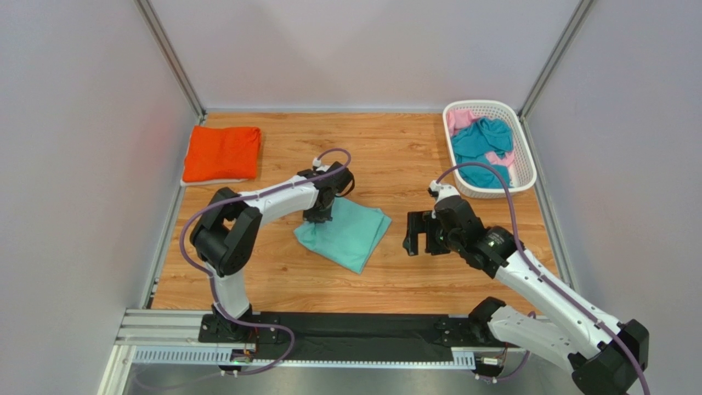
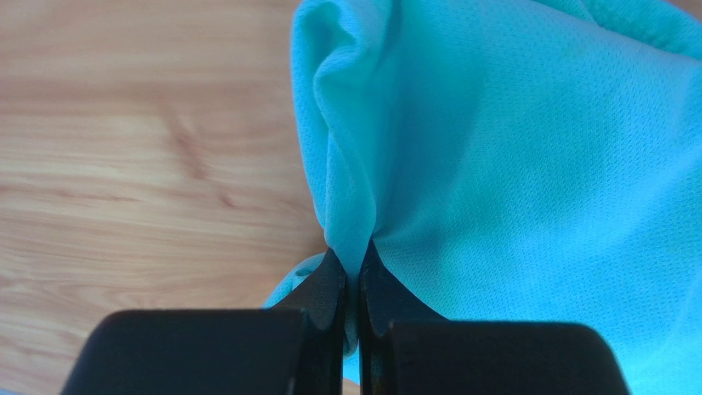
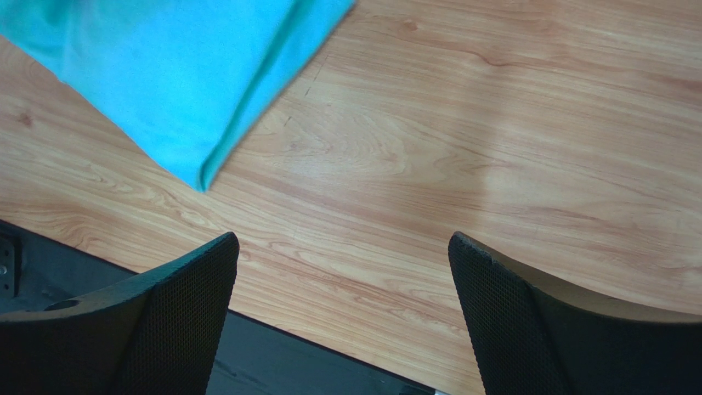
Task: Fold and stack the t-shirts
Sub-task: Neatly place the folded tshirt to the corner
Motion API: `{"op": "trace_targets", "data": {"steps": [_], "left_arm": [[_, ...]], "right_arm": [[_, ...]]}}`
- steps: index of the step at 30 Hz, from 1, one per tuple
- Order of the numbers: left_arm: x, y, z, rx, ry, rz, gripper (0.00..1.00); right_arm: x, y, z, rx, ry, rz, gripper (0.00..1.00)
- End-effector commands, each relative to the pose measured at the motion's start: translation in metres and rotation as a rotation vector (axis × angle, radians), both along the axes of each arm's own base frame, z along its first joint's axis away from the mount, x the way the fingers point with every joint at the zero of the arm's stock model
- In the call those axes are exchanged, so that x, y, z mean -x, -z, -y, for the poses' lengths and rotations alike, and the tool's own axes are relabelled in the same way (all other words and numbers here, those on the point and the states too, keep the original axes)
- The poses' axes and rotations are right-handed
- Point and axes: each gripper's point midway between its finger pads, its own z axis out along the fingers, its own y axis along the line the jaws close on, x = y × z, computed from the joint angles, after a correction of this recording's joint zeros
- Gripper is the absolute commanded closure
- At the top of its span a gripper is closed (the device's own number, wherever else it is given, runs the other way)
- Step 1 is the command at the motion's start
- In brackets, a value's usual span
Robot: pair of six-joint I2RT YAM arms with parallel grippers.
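The left end effector is clamped tight on a gathered fold at the edge of the mint-green t-shirt, and the cloth puckers up from between its closed jaws. The shirt lies near the middle of the desk, folded into a compact, slightly skewed rectangle and gripped at its far-left corner. The right end effector hangs just off the shirt's right side, jaws wide apart and holding nothing, over bare wood.

An orange t-shirt rests folded at the far-left corner of the desk, apparently the start of the stack. The mint-green one looks folded but not yet stacked. A teal t-shirt and a pink t-shirt lie crumpled in the white basket at the far right, so well over half the work seems left.

Open wood runs between the mint-green shirt and the orange one, giving an easy path leftward. The orange shirt sits close to the left wall and the desk's edge, leaving little margin there. The near edge of the desk lies just below the right end effector.
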Motion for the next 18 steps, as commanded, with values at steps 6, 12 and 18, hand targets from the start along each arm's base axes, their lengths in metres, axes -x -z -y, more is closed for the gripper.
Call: {"op": "trace_targets", "data": {"steps": [6,12,18], "left_arm": [[-0.095,-0.078,-0.077,-0.28,0.008,0.262,1.0],[-0.146,-0.12,-0.132,-0.331,-0.082,0.373,1.0],[-0.184,-0.159,-0.182,-0.373,-0.128,0.46,1.0]], "right_arm": [[-0.022,-0.024,0.02,0.074,0.061,0.129,0.0],[-0.024,-0.015,0.025,0.093,0.086,0.104,0.0],[-0.029,-0.01,0.03,0.1,0.11,0.081,0.0]]}}
